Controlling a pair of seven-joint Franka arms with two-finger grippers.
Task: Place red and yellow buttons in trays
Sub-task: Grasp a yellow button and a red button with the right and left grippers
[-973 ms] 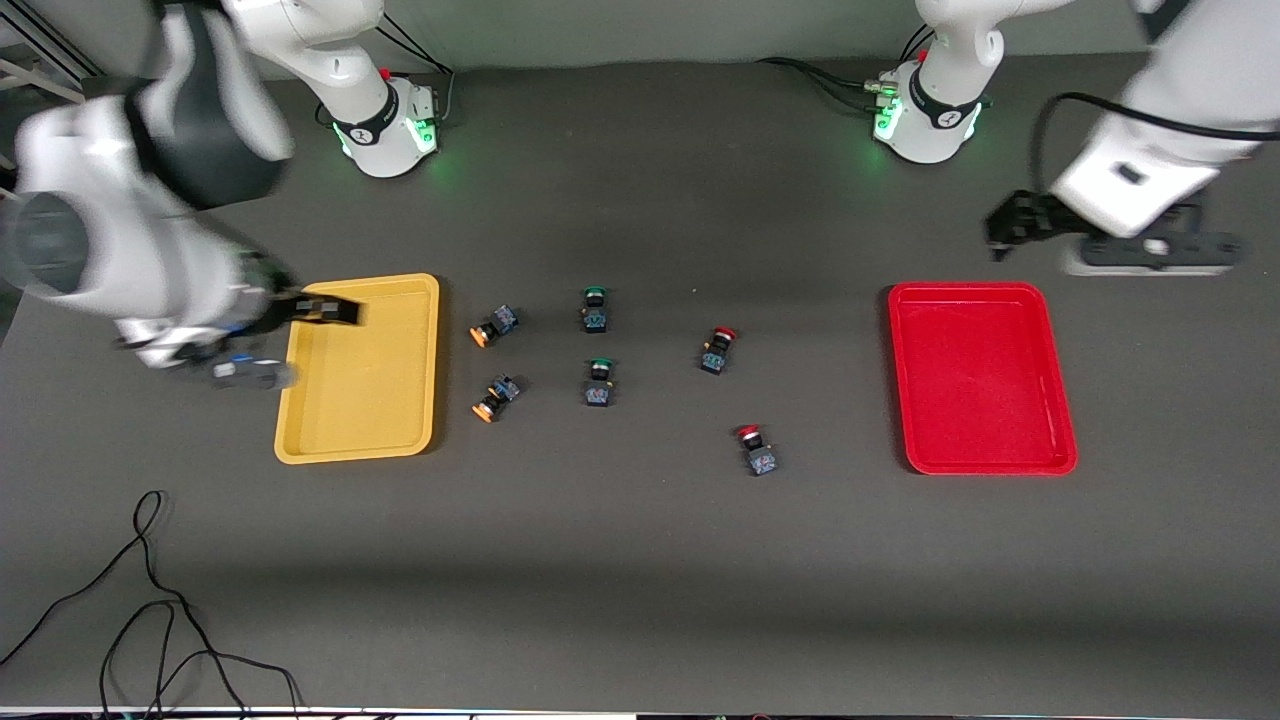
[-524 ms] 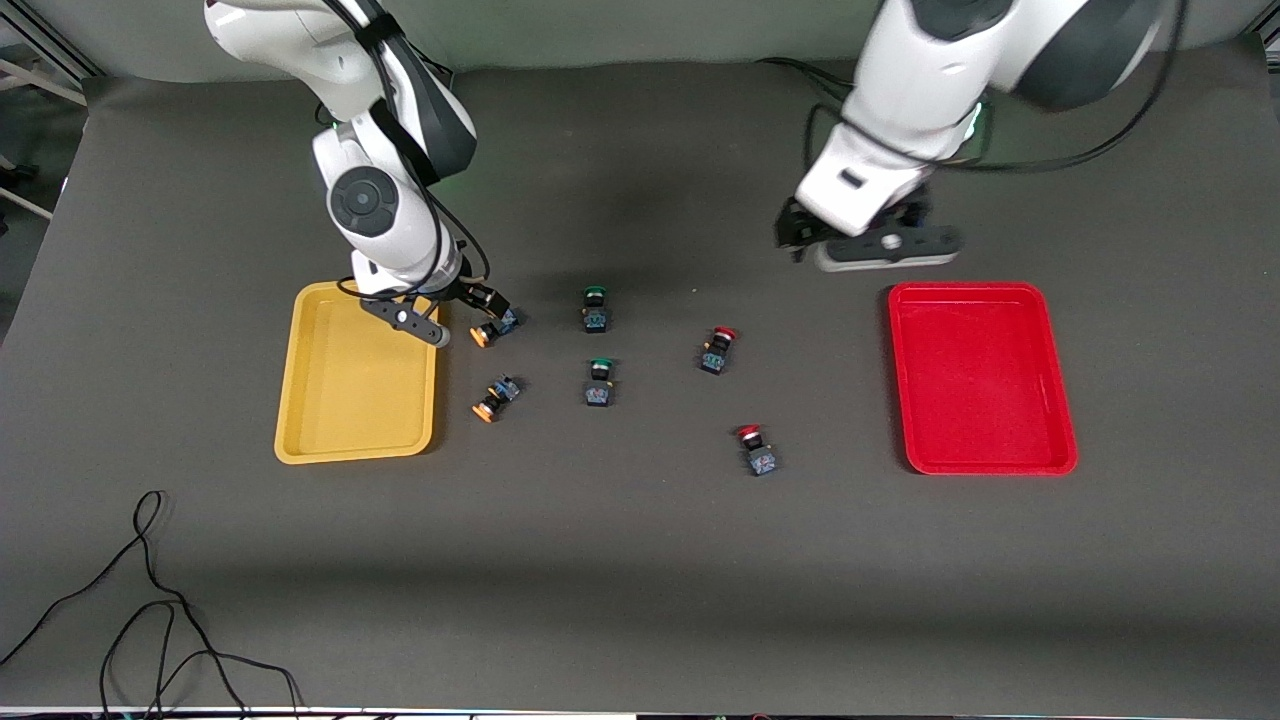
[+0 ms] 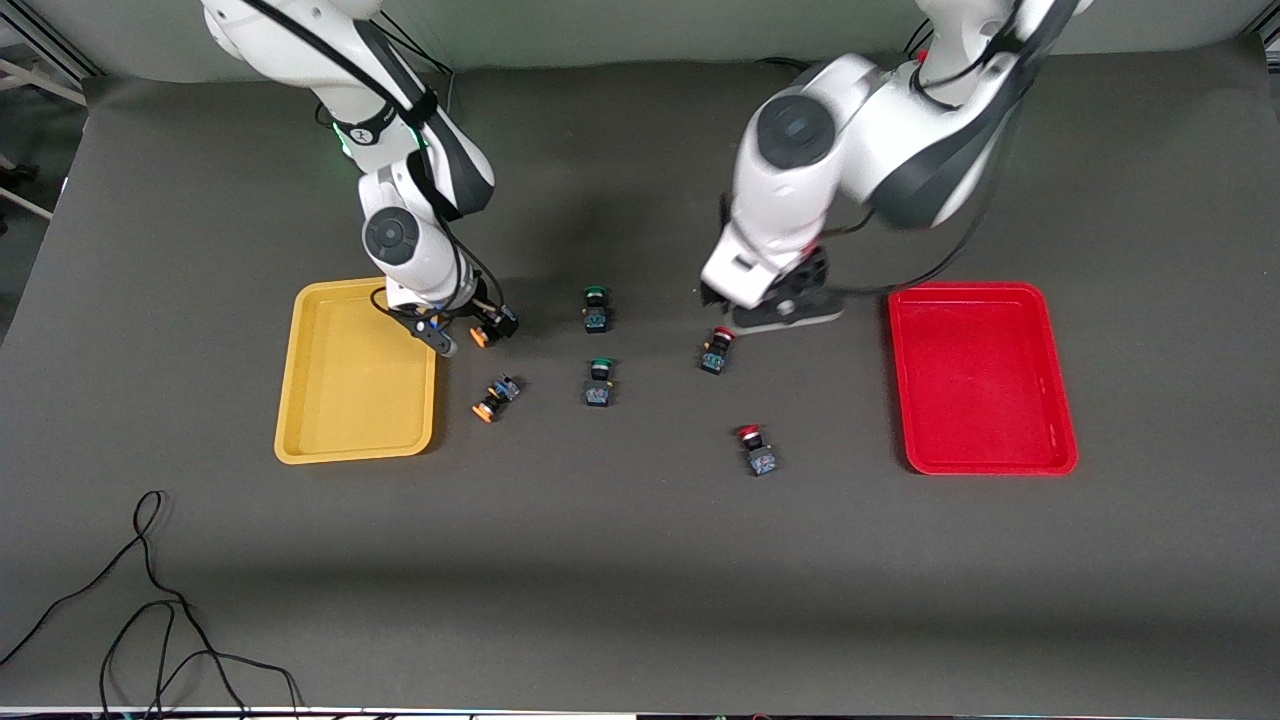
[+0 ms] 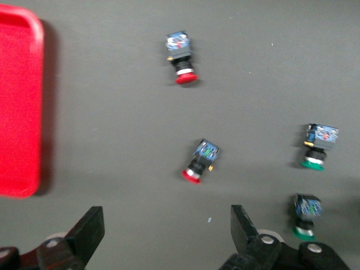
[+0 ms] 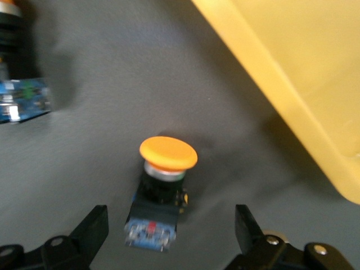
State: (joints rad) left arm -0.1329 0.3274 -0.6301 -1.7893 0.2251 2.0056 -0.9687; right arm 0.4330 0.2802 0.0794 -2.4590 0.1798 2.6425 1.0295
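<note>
You had both arms on the approach step, with nothing picked up and both trays empty. Your right gripper (image 3: 478,328) hung low over the yellow-capped button (image 3: 484,331) that lay just beside the yellow tray's (image 3: 355,440) rim, at the tray corner toward the robots' edge of the table. In the right wrist view its jaws stood wide apart with that button (image 5: 163,191) lying on its side between them, cap toward the tray, and they held nothing. Your left gripper (image 3: 745,305) hovered over the table's middle, next to the red-capped button (image 3: 717,350), also fully spread and empty; the left wrist view showed that button (image 4: 201,161) ahead of the fingers, not yet between them.

The second yellow button (image 3: 494,397) lay closer to the front edge of the table, and the second red one (image 3: 755,450) closer still. The red tray (image 3: 985,460) sat toward the left arm's end of the table. Two green-capped buttons (image 3: 596,308) in the middle had no part in this job.

Next, I judge you needed to lower the right gripper, close on the dark body and carry the button over the rim. The left gripper first needed centring over its red button.
</note>
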